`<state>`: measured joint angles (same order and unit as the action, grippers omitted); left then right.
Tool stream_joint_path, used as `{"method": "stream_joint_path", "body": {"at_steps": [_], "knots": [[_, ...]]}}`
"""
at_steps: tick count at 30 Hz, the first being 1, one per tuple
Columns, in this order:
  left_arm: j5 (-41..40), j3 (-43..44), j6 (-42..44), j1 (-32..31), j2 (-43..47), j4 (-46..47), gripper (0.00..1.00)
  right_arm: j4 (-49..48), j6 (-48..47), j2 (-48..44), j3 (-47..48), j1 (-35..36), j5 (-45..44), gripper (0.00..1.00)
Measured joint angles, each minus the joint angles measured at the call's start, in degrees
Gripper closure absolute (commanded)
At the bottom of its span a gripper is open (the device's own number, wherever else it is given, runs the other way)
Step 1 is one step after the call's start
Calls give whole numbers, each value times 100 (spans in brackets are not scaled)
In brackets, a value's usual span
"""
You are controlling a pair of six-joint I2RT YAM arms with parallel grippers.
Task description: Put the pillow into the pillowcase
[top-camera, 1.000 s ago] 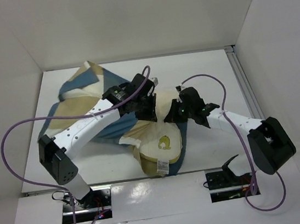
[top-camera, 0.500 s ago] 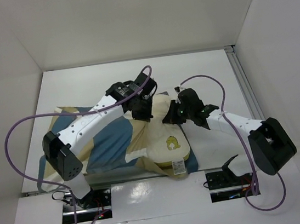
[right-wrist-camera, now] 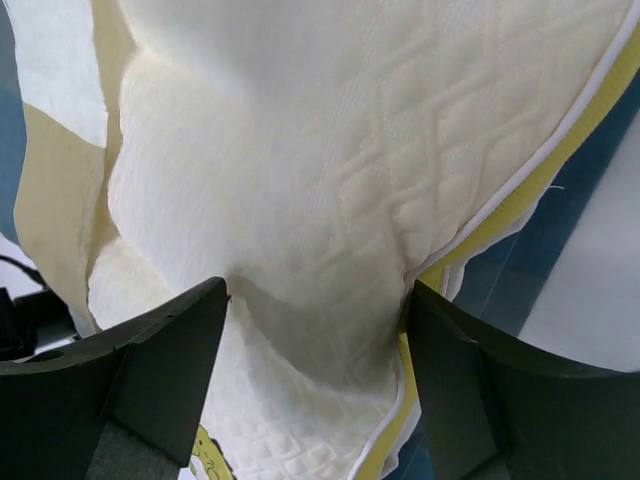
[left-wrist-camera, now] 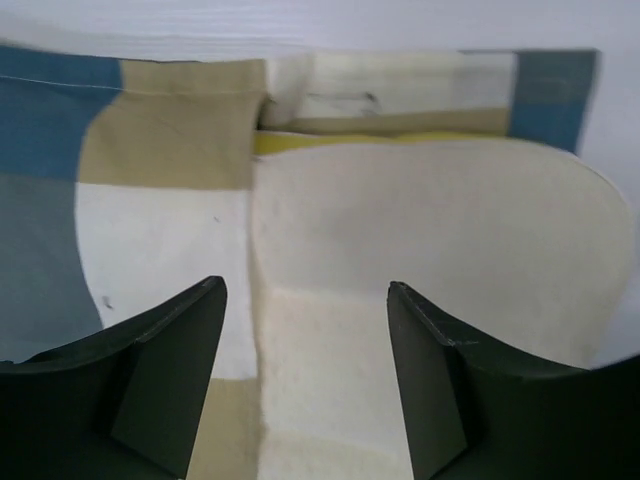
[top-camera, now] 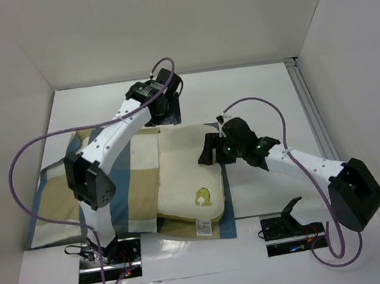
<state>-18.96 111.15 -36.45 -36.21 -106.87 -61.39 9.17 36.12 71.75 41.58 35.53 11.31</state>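
done: pillow (top-camera: 187, 174) lying flat on pillowcase (top-camera: 70, 193)
todo: all the stuffing, I reckon
left fingers (left-wrist-camera: 170, 370): spread, empty
right fingers (right-wrist-camera: 160, 370): spread, astride pillow fabric

We find the overhead view bright and even: soft light comes off the white walls and worktop (top-camera: 253, 91), with only faint, short shadows beside the arms and a pale sheen along its near edge. From the left wrist the pillow (left-wrist-camera: 440, 230) and pillowcase (left-wrist-camera: 165, 125) look slightly soft, and the left tool's fingers (left-wrist-camera: 165, 390) are dark and blurred. From the right wrist the pillow's quilting is crisper, a grey shadow sits in its fold, and the right tool's fingers (right-wrist-camera: 150, 380) are murky — out of focus.
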Motion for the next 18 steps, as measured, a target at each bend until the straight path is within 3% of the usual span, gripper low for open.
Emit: {"method": "stream_joint_path", "body": {"at_steps": [2, 10, 17, 18], "knots": [[-358, 181, -31, 197, -446, -68, 22, 192, -74, -17, 63, 0, -98, 14], [-780, 341, 22, 793, -1506, -168, 22, 568, -232, -37, 387, -31, -380, 12], [-649, 409, 181, 892, -1845, -146, 29, 678, -232, -37, 398, -219, -466, 7], [-627, 409, 197, 892, -1853, -138, 34, 688, -234, -37, 398, -251, -490, 7]]}}
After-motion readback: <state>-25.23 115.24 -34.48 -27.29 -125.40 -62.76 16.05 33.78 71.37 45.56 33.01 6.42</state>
